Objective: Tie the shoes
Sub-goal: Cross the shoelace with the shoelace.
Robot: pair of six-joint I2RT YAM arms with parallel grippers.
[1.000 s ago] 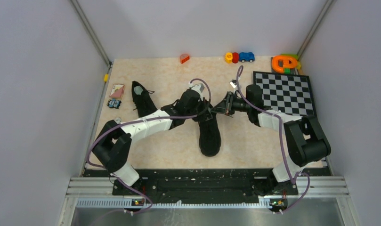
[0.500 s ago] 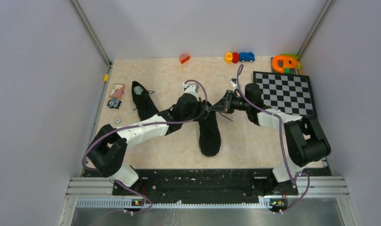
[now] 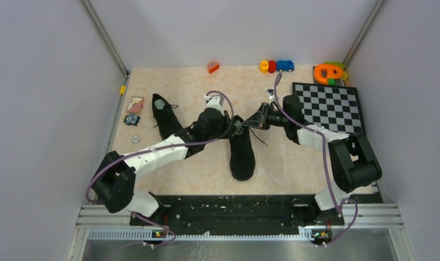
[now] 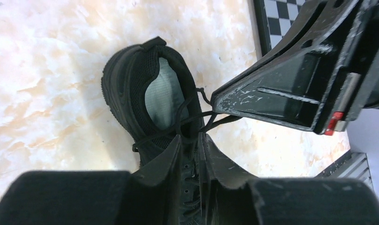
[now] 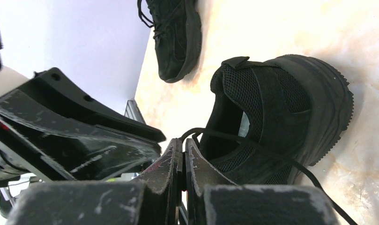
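Observation:
One black shoe [image 3: 242,157] lies mid-table, its heel pointing away from the arms; its pale insole [image 4: 161,93] shows in the left wrist view. The other shoe [image 3: 164,117] lies at the left, also seen at the top of the right wrist view [image 5: 175,33]. My right gripper [image 5: 183,143] is shut on a thin black lace [image 5: 271,154] that runs from its tips across the shoe's opening [image 5: 281,117]. My left gripper [image 4: 191,140] hovers over the tongue with its jaws a narrow gap apart; lace strands cross just beyond its tips. Both grippers meet above the heel [image 3: 242,126].
A checkerboard mat [image 3: 329,106] lies at the right. Small toys [image 3: 276,66] and an orange piece [image 3: 213,67] line the back edge, with an orange-green toy [image 3: 329,72] in the corner. A card [image 3: 135,103] and a washer [image 3: 135,139] sit at the left.
My left arm has swung leftward and its jaws have parted slightly from shut. The right gripper has stayed shut on the lace, almost in place.

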